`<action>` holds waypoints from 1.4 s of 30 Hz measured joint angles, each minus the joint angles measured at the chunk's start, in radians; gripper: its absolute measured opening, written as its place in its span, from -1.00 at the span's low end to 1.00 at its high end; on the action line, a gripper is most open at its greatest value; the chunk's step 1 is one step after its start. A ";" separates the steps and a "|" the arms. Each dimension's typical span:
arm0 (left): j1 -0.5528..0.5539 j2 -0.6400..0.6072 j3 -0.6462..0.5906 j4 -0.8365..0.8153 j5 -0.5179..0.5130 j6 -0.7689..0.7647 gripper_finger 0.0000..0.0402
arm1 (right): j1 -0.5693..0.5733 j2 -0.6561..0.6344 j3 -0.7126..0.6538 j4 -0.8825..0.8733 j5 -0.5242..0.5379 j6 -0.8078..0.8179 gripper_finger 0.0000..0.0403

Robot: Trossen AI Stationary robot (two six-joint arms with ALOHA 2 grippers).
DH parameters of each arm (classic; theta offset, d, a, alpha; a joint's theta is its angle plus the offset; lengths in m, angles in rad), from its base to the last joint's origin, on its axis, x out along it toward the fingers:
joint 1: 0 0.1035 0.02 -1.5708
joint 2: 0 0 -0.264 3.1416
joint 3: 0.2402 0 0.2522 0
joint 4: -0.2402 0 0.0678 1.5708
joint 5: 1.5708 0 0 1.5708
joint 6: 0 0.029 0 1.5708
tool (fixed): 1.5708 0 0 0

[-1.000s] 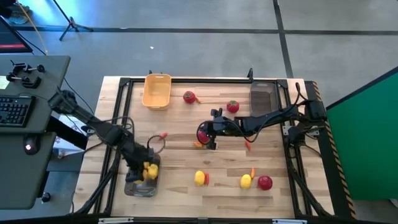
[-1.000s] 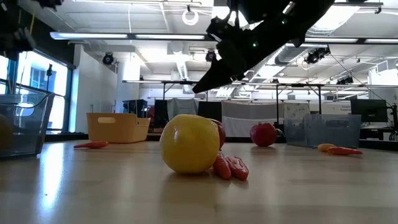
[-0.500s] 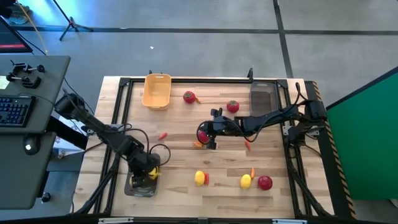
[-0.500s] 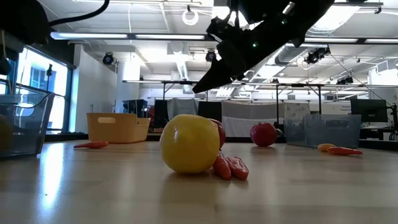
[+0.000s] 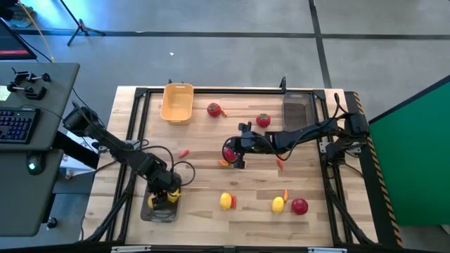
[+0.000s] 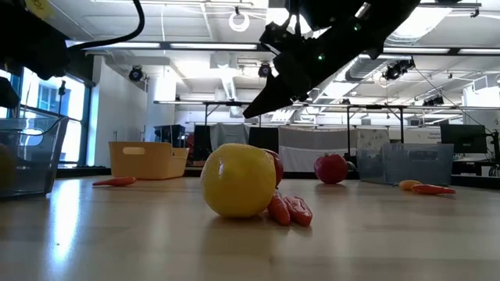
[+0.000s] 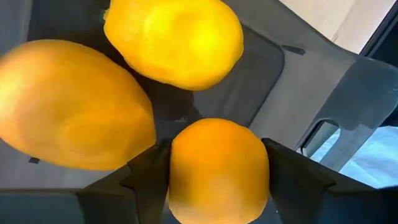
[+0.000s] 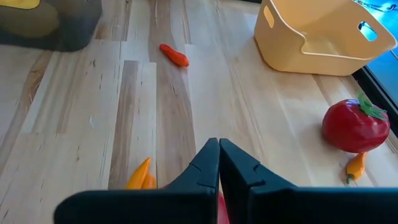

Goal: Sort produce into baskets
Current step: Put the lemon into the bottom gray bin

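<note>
High view: since a second ago the left claw (image 5: 165,196) has dropped lower into the grey tray (image 5: 159,211) at the counter's (image 5: 211,225) near-left corner, while the right claw (image 5: 236,152) has not moved. Loose on the counter are two lemons (image 5: 226,202), three red fruits, two of them with green tops (image 5: 213,109), plus one under the right claw, and several thin carrot pieces (image 5: 184,152). There are three containers: the tray under the left claw with yellow lemons in it, a yellow-orange basket (image 5: 176,102) well beyond the left claw, whose contents I cannot tell, and a second grey tray (image 5: 297,109) beyond the right claw.

Low view: the left arm has moved at the upper left; a lemon (image 6: 237,179) stands nearest, carrot pieces (image 6: 290,209) touching it.

Left wrist view: three lemons lie in the tray; the left claw's fingers (image 7: 149,174) stand spread on either side of one lemon (image 7: 217,168), just beside it.

Right wrist view: the right claw (image 8: 219,152) is closed with its tips together, holding nothing; a red fruit (image 8: 355,126), the basket (image 8: 323,34) and a carrot piece (image 8: 174,55) lie ahead.
</note>
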 joint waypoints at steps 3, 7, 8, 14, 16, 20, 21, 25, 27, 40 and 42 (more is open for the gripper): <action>0.000 0.000 0.000 0.000 0.000 0.007 0.18 | 0.000 0.000 0.000 0.000 0.000 0.000 -1.00; 0.000 0.000 0.000 -0.009 0.000 0.016 0.20 | 0.000 0.000 0.000 0.000 0.000 0.000 -1.00; 0.000 0.000 0.000 -0.012 0.000 0.024 0.20 | 0.000 0.000 0.000 0.000 0.000 0.000 -1.00; 0.006 0.000 0.010 -0.039 0.061 0.097 0.20 | 0.001 0.000 0.000 0.000 0.000 0.010 -1.00; 0.012 0.000 0.039 -0.081 0.062 0.146 0.18 | 0.002 -0.010 0.000 -0.013 0.000 0.012 -1.00; 0.038 -0.009 0.102 -0.142 0.040 0.277 0.02 | 0.008 -0.064 0.000 -0.071 -0.002 0.042 -1.00; 0.051 -0.015 0.110 -0.137 0.037 0.307 -0.05 | 0.012 -0.080 0.000 -0.093 -0.002 0.048 -1.00; 0.127 -0.028 0.113 -0.111 0.025 0.447 -0.36 | 0.040 -0.138 0.000 -0.198 -0.007 0.100 -1.00; 0.178 -0.028 0.113 -0.090 0.001 0.538 -0.54 | 0.060 -0.160 0.000 -0.264 -0.013 0.147 -1.00; 0.457 -0.028 0.088 0.456 -0.077 0.904 -0.97 | 0.253 -0.242 0.000 -0.719 -0.151 0.729 -0.63; 0.484 -0.028 0.064 0.587 -0.074 0.923 -0.99 | 0.288 -0.242 0.000 -0.775 -0.176 0.788 -0.46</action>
